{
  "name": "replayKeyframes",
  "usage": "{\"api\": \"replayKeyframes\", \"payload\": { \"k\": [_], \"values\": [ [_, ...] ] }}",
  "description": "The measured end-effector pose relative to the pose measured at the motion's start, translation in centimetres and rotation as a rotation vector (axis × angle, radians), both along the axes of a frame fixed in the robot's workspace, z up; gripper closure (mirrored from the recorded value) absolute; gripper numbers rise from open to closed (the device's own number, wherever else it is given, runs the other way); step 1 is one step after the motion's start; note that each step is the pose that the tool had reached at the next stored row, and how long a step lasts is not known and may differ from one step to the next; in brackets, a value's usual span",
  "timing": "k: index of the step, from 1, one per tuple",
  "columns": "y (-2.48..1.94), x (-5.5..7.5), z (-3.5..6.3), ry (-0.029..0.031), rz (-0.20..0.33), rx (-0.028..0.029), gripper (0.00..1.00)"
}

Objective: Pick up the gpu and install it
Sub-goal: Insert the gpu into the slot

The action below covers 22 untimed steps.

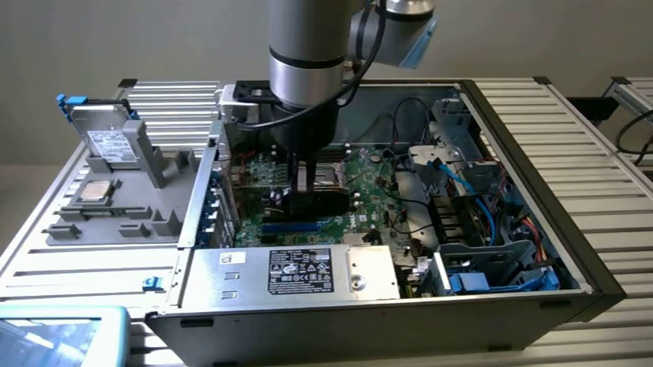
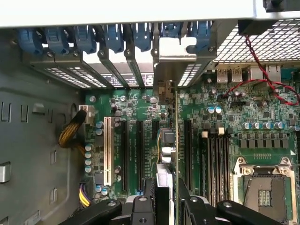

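The gpu (image 2: 167,140) is seen edge-on in the wrist view, standing upright over the green motherboard (image 2: 140,108) between two black expansion slots. Its silver end bracket (image 2: 172,58) sits against the row of rear slot openings. My gripper (image 2: 165,199) is shut on the card's near end, one black finger (image 2: 140,206) on each side. In the exterior view the gripper (image 1: 306,195) reaches down into the open computer case (image 1: 531,229), with the black card (image 1: 329,202) below it. I cannot tell whether the card is seated in a slot.
A silver white-labelled drive (image 1: 107,141) and a small square chip (image 1: 95,191) rest on the grey holder at the exterior view's left. The power supply (image 1: 306,271) lies along the case's near side. Blue cables (image 1: 479,191) crowd the right bay. The CPU socket (image 2: 265,187) is beside the card.
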<state>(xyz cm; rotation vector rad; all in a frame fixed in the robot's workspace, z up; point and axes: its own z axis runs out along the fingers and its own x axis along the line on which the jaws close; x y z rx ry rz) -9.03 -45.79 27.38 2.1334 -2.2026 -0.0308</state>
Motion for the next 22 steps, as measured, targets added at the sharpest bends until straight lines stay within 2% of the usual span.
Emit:
{"api": "replayKeyframes", "payload": {
  "k": [3,8,10,15,18,22],
  "values": [
    [-0.04,-0.2,-0.31,0.0044,0.000,0.0030,0.71],
    [-0.03,-0.6,-0.89,0.0043,0.000,0.0079,0.71],
    [-0.03,-0.6,-1.01,0.0018,0.000,0.0078,0.71],
    [0.00,-0.8,-1.46,0.0016,0.000,0.0078,0.71],
    [0.18,-0.9,-1.65,0.0015,0.000,0.0079,0.71],
    [0.18,-0.9,-1.66,0.0016,0.000,0.0077,0.71]
  ]
}}
